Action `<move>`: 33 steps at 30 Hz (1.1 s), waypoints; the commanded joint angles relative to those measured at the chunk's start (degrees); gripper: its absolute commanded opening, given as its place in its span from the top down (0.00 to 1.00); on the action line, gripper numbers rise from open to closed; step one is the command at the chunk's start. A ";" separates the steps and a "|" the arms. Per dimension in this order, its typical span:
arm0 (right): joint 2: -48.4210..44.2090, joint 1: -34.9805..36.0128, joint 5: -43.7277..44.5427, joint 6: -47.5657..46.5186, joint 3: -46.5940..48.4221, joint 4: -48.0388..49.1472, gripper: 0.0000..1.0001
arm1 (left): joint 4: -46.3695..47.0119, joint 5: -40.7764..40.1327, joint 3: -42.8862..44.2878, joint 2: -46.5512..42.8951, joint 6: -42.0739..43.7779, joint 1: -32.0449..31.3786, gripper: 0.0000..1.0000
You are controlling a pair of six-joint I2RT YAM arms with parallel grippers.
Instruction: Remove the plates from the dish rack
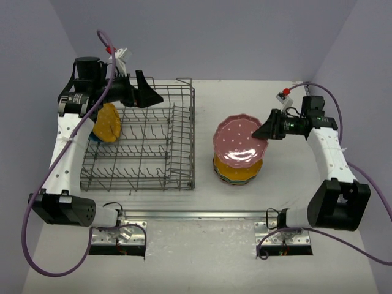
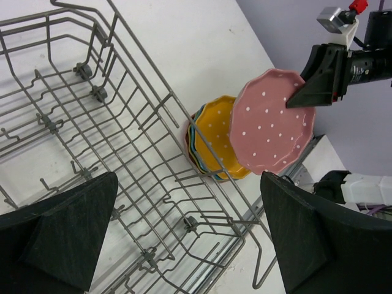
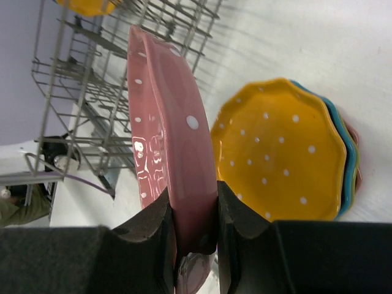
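The grey wire dish rack (image 1: 184, 141) stands at the left; it also shows in the left wrist view (image 2: 171, 96). An orange-yellow plate (image 1: 108, 122) stands on edge in its left side, with a blue plate (image 1: 92, 137) partly hidden behind it. My left gripper (image 1: 147, 93) hangs open and empty over the rack's far part (image 2: 190, 239). My right gripper (image 1: 264, 130) is shut on the rim of a pink dotted plate (image 1: 239, 139), held tilted just above a stack of plates (image 1: 237, 174). The stack's top plate is orange-yellow (image 3: 282, 153). The pads (image 3: 160, 223) clamp the pink plate's edge (image 3: 165, 122).
A metal rail (image 1: 202, 214) runs along the near edge between the arm bases. Purple walls close in the table at the back and sides. The rack's raised right side stands between the rack's inside and the stack.
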 commanded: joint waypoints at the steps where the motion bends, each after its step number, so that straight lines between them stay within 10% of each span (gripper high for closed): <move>1: 2.12 0.01 -1.06 -4.51 0.85 -1.43 1.00 | -0.78 -2.38 2.22 -0.04 1.78 0.64 0.00; 25: 16.59 0.11 -0.97 -13.92 -2.85 -1.34 1.00 | -1.42 -2.96 2.33 1.70 2.59 0.64 0.00; 33: 15.77 0.11 4.69 -15.30 0.17 -4.41 0.39 | -1.41 -4.96 2.33 1.46 2.50 0.64 0.00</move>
